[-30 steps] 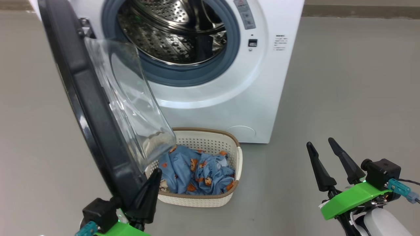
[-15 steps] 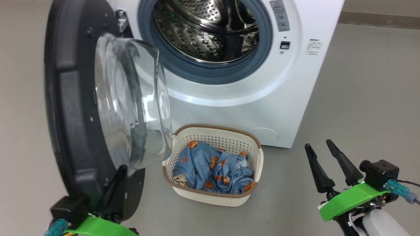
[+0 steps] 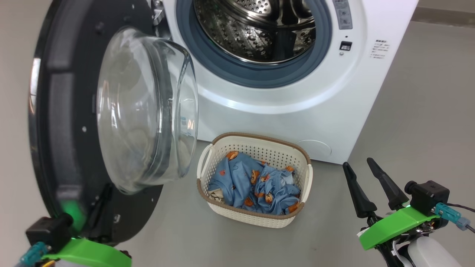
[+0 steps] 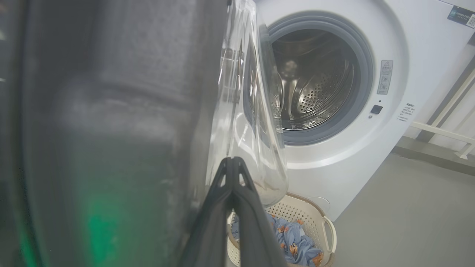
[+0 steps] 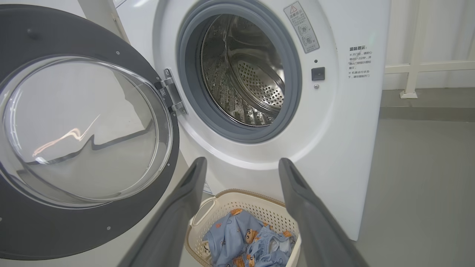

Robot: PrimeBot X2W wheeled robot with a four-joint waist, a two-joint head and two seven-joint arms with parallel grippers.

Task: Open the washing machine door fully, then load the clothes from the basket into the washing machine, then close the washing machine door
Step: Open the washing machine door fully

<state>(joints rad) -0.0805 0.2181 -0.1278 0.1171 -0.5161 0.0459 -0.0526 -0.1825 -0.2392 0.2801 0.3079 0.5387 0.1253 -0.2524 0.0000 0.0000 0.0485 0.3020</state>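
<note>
Left end effector [image 4: 232,163], fingers shut and empty, at the lower rim of the wide-open washing machine door [image 3: 55,111].
Right end effector [image 3: 358,163] hangs spread open, empty; the basket [image 3: 256,219] of clothes [image 3: 256,185] sits on the floor [image 3: 408,129] before the washing machine [image 3: 282,118].

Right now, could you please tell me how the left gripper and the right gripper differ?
The left gripper is shut, fingers together; the right gripper is open, fingers apart. The left gripper sits low at the washing machine door; the right gripper hangs free over the floor, right of the basket. Both have long dark fingers on green mounts and hold nothing.
</note>
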